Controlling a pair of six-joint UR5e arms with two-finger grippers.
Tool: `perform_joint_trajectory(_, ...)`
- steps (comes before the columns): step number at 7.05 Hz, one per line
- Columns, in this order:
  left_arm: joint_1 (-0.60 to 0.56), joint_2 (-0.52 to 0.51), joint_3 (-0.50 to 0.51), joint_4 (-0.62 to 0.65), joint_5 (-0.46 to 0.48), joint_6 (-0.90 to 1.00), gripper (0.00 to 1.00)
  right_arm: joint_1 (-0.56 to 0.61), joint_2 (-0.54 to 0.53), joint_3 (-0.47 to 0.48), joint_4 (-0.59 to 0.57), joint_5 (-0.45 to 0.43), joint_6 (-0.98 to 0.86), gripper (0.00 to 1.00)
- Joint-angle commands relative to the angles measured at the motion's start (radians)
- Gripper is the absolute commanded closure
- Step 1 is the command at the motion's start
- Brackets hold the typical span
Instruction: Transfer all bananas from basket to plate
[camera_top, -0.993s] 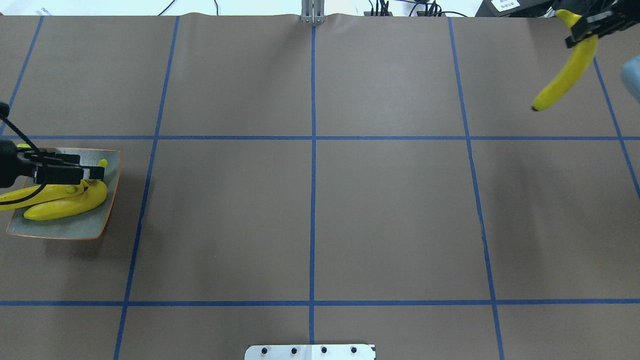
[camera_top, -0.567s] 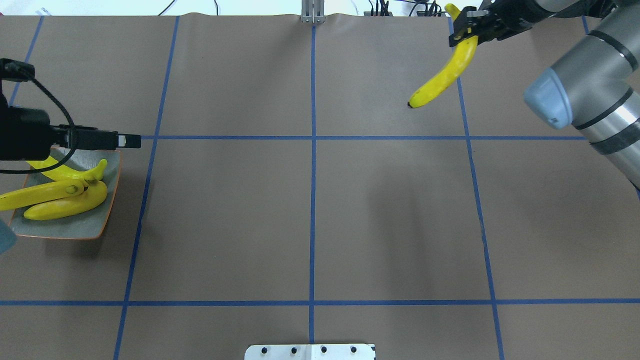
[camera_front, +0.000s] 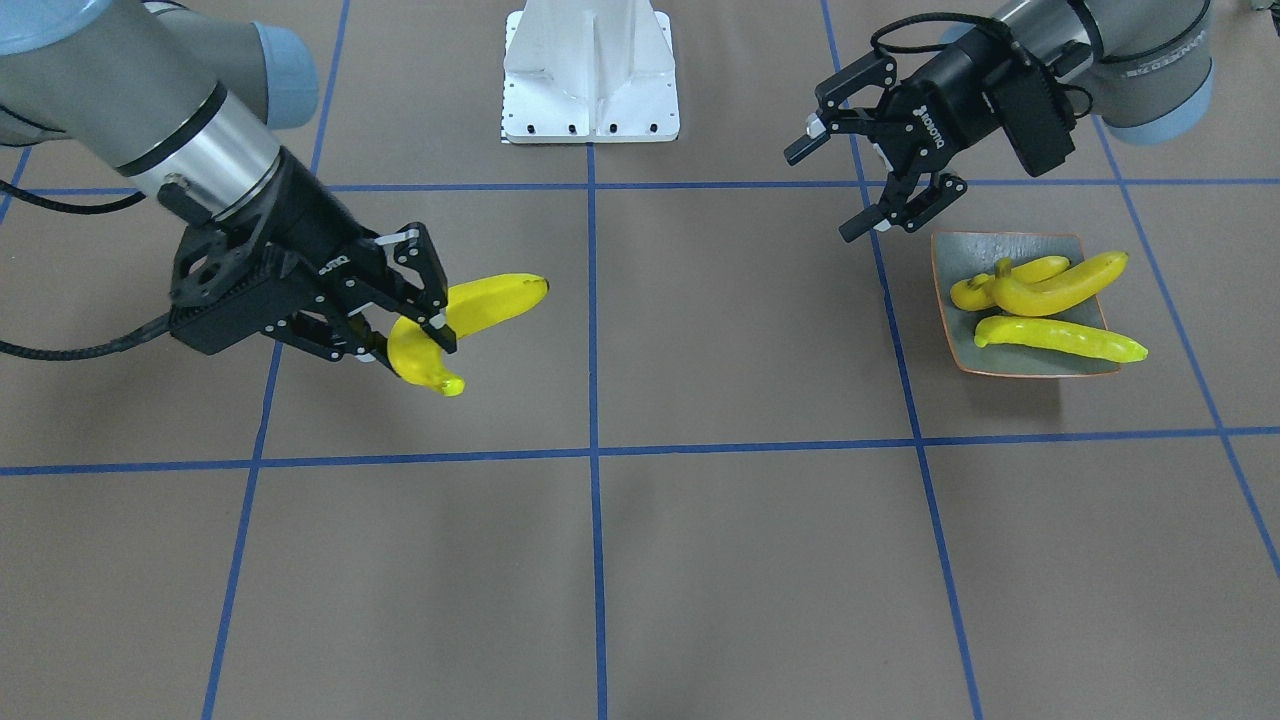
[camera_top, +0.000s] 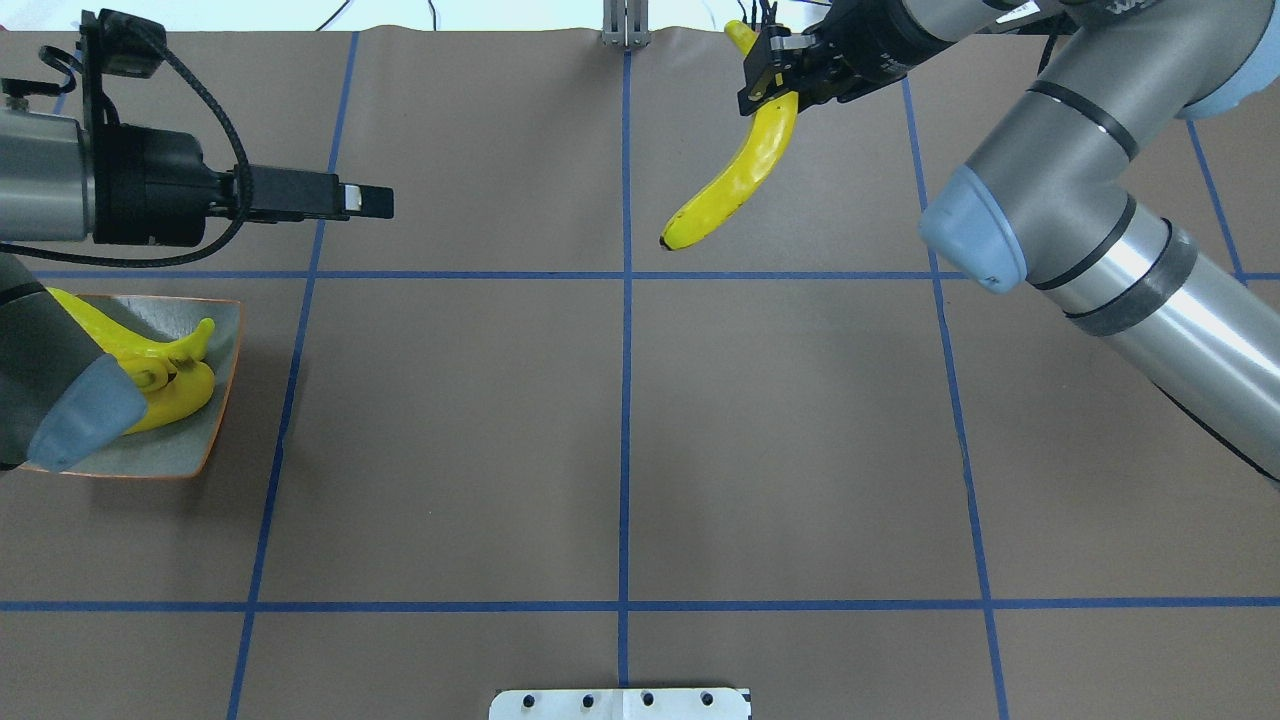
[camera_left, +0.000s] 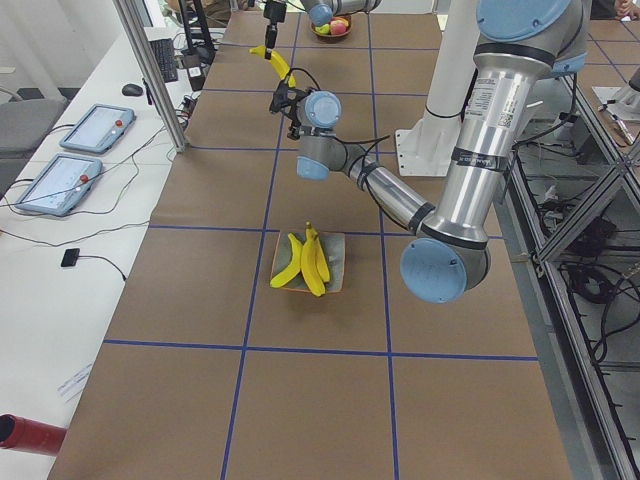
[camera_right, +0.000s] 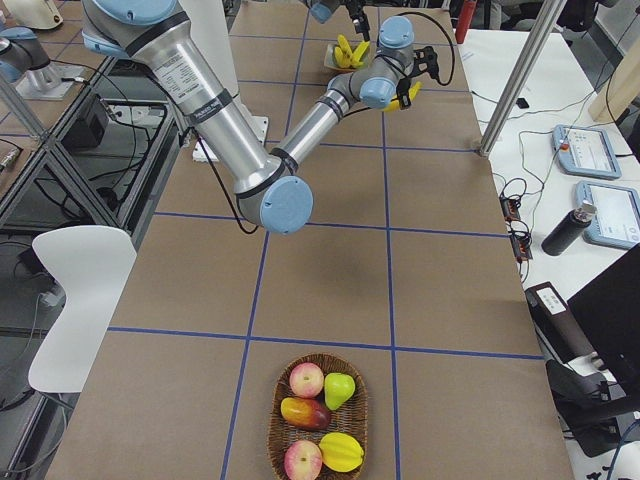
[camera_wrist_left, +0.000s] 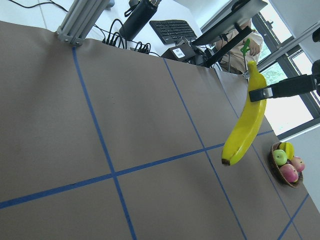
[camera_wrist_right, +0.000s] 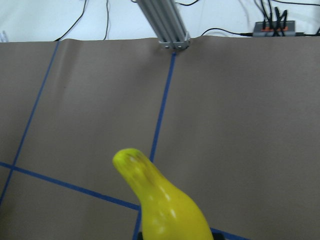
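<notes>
My right gripper (camera_front: 412, 335) is shut on the stem end of one yellow banana (camera_top: 735, 180), which hangs above the table's far middle. That banana (camera_wrist_left: 245, 127) also shows in the left wrist view. Three bananas (camera_front: 1060, 285) lie on the grey-green plate (camera_front: 960, 250) with its orange rim (camera_top: 170, 455). Beside the plate and raised off it, my left gripper (camera_front: 822, 195) is open with nothing between its fingers. In the exterior right view the basket (camera_right: 272, 425) stands at the table's near end and holds apples and other fruit.
The white robot base (camera_front: 590, 75) sits at the table's near-robot edge. An aluminium post (camera_top: 625, 25) stands at the far edge, on the centre line. Blue tape lines divide the brown table cover. Tablets and cables lie beyond the far edge.
The right arm has carried its banana from the far right to near the centre line. The left gripper has risen off the plate and moved toward the middle.
</notes>
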Motion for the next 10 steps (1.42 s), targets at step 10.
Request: perform_joint_trajectory(10,0.173,-0.134,0.025,-0.005,0.003,-0.004,0.31,-0.153,0.101,0.041,0.173,-0.012,0.107,1.0)
